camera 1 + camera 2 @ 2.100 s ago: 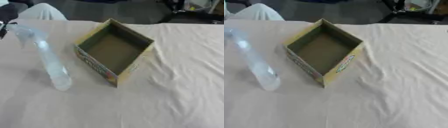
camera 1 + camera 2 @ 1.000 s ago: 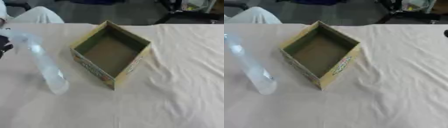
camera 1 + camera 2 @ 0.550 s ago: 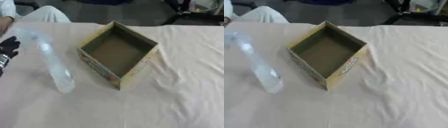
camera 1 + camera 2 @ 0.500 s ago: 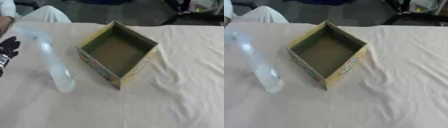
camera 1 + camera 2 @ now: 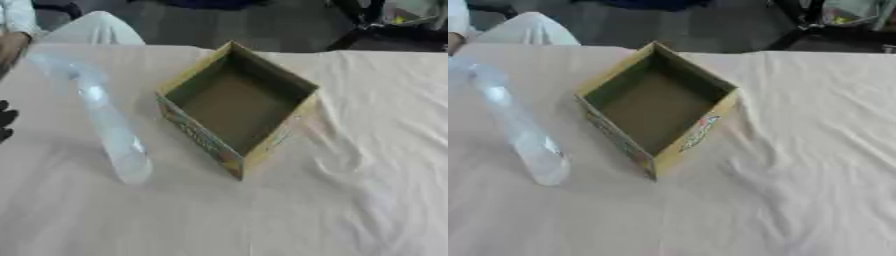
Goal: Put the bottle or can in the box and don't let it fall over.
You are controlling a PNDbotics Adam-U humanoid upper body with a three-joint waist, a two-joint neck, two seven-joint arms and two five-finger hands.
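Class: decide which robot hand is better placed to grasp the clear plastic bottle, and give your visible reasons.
Left, most likely. The clear plastic bottle stands left of the open cardboard box, and the left robot hand shows at the left edge beside it. The right robot hand is out of view.

I can't read any text, brand, number or sign from here. The box (image 5: 238,107) carries coloured print on its outer side walls, with a red and white patch on the right-facing wall, but I make out only blotches of colour, no letters. The clear bottle (image 5: 105,120) shows no label I can read.
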